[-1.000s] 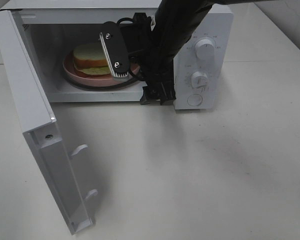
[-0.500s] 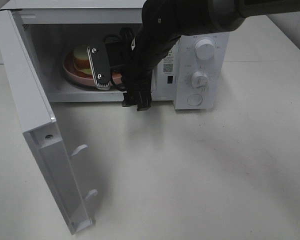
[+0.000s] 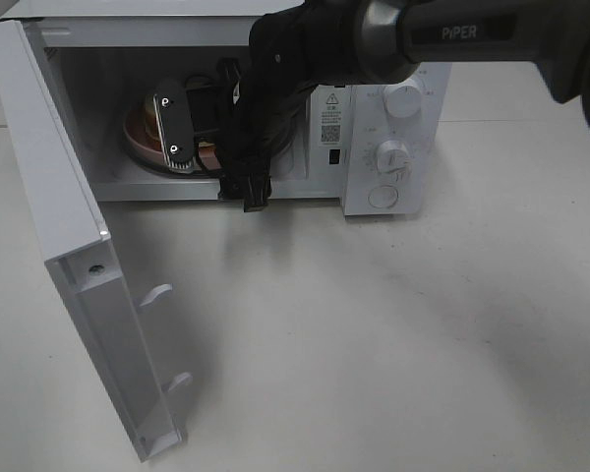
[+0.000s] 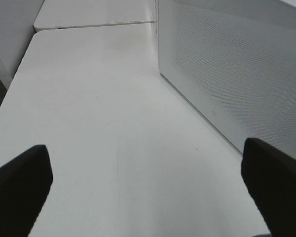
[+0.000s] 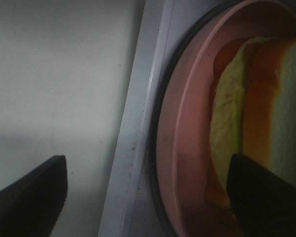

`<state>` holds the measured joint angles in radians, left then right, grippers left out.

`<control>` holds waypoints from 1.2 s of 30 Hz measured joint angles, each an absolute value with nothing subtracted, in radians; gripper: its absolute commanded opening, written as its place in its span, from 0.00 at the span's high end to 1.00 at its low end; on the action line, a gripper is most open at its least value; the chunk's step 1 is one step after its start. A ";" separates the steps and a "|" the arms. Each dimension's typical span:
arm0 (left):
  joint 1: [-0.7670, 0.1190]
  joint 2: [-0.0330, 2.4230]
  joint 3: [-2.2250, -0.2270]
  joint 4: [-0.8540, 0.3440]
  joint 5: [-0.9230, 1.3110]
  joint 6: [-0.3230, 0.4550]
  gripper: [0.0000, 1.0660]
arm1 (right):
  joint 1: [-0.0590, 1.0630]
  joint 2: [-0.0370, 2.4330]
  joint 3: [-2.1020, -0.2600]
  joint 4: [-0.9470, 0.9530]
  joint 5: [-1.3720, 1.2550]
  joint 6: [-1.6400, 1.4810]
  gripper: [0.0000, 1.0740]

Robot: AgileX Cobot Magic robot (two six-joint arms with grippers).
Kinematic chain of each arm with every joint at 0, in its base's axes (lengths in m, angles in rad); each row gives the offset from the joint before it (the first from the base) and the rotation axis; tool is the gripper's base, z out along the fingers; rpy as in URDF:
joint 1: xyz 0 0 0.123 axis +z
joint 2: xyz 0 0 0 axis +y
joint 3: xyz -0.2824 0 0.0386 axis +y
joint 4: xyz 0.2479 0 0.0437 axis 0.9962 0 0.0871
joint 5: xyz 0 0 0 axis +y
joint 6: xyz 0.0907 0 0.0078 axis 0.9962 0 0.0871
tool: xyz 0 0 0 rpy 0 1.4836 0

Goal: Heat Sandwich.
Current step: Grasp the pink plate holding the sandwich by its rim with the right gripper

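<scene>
The sandwich (image 5: 266, 98), white bread with yellow-green filling, lies on a round pink plate (image 5: 182, 128) on the microwave's turntable. My right gripper (image 5: 148, 163) is open inside the oven cavity. One finger stands outside the plate's rim and the other over the sandwich's edge. In the exterior high view a right finger (image 3: 171, 126) hides nearly all of the sandwich, and only the plate's (image 3: 136, 138) left rim shows. My left gripper (image 4: 148, 163) is open and holds nothing, high over the table beside the microwave's perforated side wall (image 4: 227, 64).
The white microwave (image 3: 413, 59) stands at the back of the table. Its door (image 3: 69, 226) is swung wide open toward the front left. Two knobs (image 3: 403, 98) and a button sit on its right panel. The right arm (image 3: 275, 88) fills the right half of the opening.
The right arm has swung leftward and deeper into the microwave, and its gripper now covers the sandwich that showed a second ago. The door and plate have not moved.
</scene>
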<state>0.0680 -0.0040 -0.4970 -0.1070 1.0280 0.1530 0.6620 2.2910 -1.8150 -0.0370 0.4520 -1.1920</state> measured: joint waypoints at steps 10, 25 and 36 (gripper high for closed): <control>0.068 -0.004 -0.497 -0.107 1.028 0.153 0.03 | 0.662 2.399 -1.965 -0.063 0.522 -1.169 0.23; 0.068 -0.004 -0.497 -0.107 1.028 0.153 0.03 | 0.660 2.485 -2.111 -0.125 0.584 -1.124 0.24; 0.068 -0.004 -0.497 -0.107 1.028 0.153 0.03 | 0.650 2.539 -2.160 -0.125 0.582 -1.124 0.25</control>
<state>0.0680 -0.0040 -0.4970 -0.1070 1.0280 0.1530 0.6500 2.5390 -2.1600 -0.1250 0.5820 -1.1240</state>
